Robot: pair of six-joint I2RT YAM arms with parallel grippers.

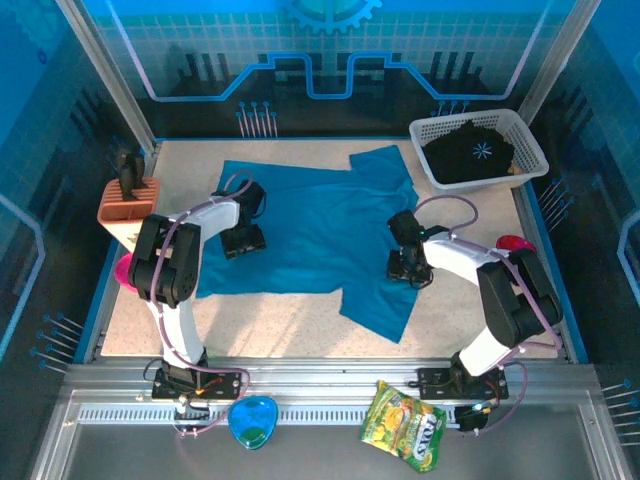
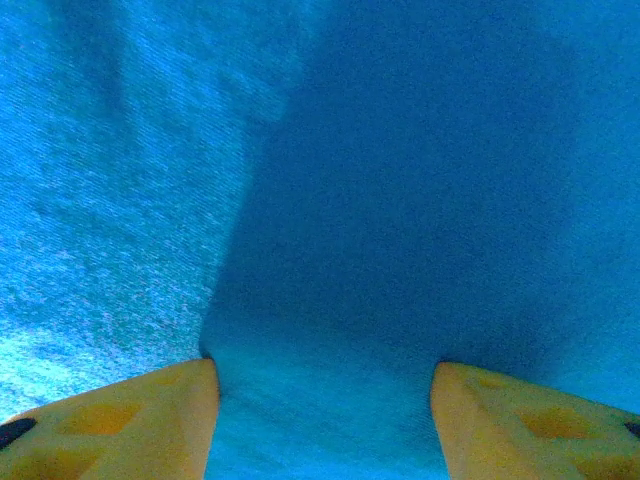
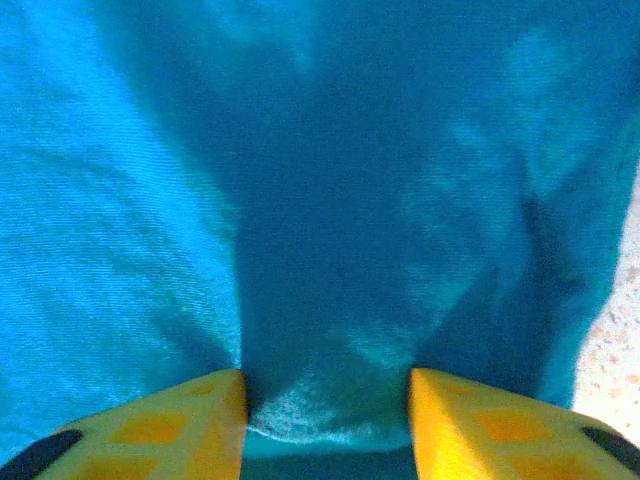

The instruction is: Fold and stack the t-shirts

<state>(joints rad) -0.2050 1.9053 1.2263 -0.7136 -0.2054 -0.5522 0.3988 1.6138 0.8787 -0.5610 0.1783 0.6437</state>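
The teal t-shirt (image 1: 320,220) lies spread flat over the middle of the table, one sleeve toward the basket and another corner toward the near edge. My left gripper (image 1: 243,240) presses into its left part. In the left wrist view the yellow fingers (image 2: 150,415) stand apart with the teal cloth (image 2: 400,200) lying loose between them. My right gripper (image 1: 408,268) sits on the shirt's right side. Its fingers (image 3: 480,425) are still open, closing on the cloth (image 3: 330,200), creases running toward them. The black t-shirt (image 1: 470,152), with a white starburst, lies crumpled in the basket.
The white mesh basket (image 1: 530,140) stands at the back right corner. A tan holder (image 1: 125,205) and a pink object (image 1: 124,270) sit at the left edge, a red object (image 1: 515,243) at the right. A snack bag (image 1: 403,425) and a blue dish (image 1: 252,420) lie on the near rail.
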